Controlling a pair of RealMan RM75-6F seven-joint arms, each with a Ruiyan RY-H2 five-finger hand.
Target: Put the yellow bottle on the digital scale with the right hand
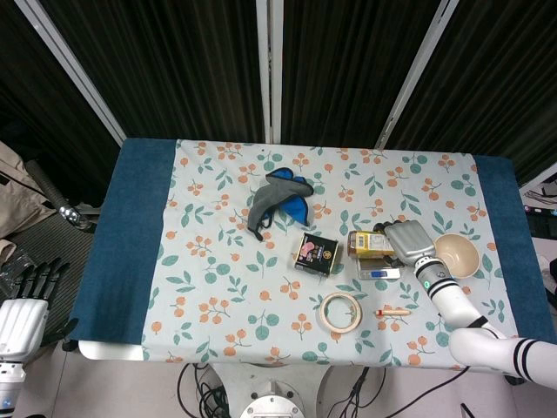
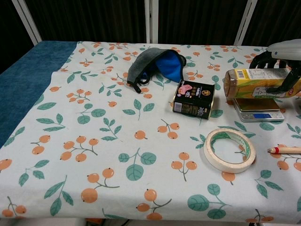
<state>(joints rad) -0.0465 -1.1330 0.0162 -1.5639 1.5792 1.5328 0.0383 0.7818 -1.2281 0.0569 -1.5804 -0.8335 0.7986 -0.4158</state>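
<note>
Dark curtains behind, floral cloth over blue counter (image 1: 139, 244).

Head view: right hand (image 1: 409, 241) wrapped around yellow bottle (image 1: 369, 243), held sideways over digital scale (image 1: 379, 272); only front edge of scale visible below bottle, contact not clear. Beige bowl (image 1: 459, 253) just right of that hand. Black tin (image 1: 316, 252) left of scale, tape roll (image 1: 340, 311) nearer front edge, small red-tipped stick (image 1: 392, 310) right of tape. Grey-blue mask (image 1: 278, 198) further back, centre. Left hand (image 1: 24, 305) off counter at lower left, fingers apart, holding nothing.

Chest view: bottle (image 2: 256, 81) lying horizontal, low over scale (image 2: 257, 109), dark fingers (image 2: 291, 77) clasping its right end. Tin (image 2: 194, 98) just left of scale, tape (image 2: 231, 150) in front, stick (image 2: 285, 150) at right edge, mask (image 2: 157, 66) behind tin. Left hand out of frame.
</note>
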